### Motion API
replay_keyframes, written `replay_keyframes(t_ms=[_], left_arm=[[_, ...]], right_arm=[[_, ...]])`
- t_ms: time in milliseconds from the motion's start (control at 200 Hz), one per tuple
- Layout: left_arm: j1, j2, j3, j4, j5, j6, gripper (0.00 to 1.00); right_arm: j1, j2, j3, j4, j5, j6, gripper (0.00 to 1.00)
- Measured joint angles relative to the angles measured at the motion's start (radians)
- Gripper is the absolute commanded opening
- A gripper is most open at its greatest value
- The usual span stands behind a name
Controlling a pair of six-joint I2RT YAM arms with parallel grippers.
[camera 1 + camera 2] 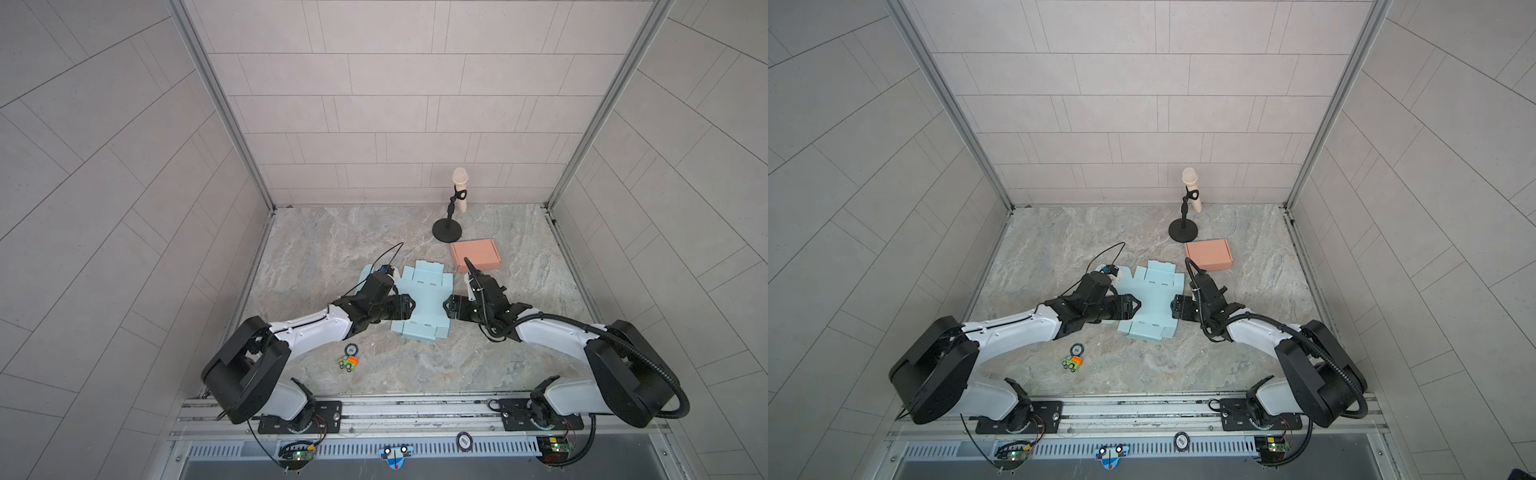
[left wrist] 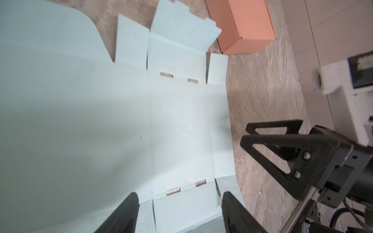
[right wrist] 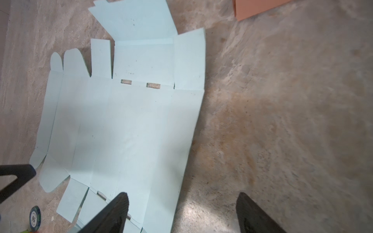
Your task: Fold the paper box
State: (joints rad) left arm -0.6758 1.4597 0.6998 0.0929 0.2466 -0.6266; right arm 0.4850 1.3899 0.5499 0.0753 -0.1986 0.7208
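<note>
Microphone [image 1: 460,183] — both top views only — beyond paper box [image 1: 424,299].

Pale-blue paper box [image 1: 424,303] (grey-marbled table [image 1: 374,232])

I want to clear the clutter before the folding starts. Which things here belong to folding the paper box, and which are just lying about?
For the job: flat light-blue box blank, left gripper, right gripper, both open at its sides.

Lying about: folded orange box, microphone on its stand, poker chip, small green-and-orange toy.
</note>
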Motion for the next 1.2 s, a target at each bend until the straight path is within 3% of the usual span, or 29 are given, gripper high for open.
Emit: replay_keyframes(t_ms=[145, 350, 691, 976, 1201], left_arm=[[0.052, 0.079, 0.017, 0.002, 0.005, 0.032, 0.69], [0.056, 0.148, 0.015, 0.008, 0.027, 0.024, 0.68], [0.056, 0.148, 0.011, -0.008, 0.063, -0.040, 0.68], [0.056, 0.100, 0.015, -0.139, 0.064, -0.089, 0.68], [0.056, 0.092, -0.052, 0.000, 0.057, -0.102, 0.67]], right_arm=[[0.000, 0.036, 0.002, 0.031, -0.013, 0.018, 0.82], [0.000, 0.071, 0.026, 0.040, -0.041, 0.056, 0.79], [0.001, 0.107, 0.163, -0.077, -0.100, 0.135, 0.78], [0.009, 0.203, 0.286, -0.207, -0.174, 0.157, 0.77], [0.004, 0.200, 0.229, -0.173, -0.163, 0.142, 0.77]])
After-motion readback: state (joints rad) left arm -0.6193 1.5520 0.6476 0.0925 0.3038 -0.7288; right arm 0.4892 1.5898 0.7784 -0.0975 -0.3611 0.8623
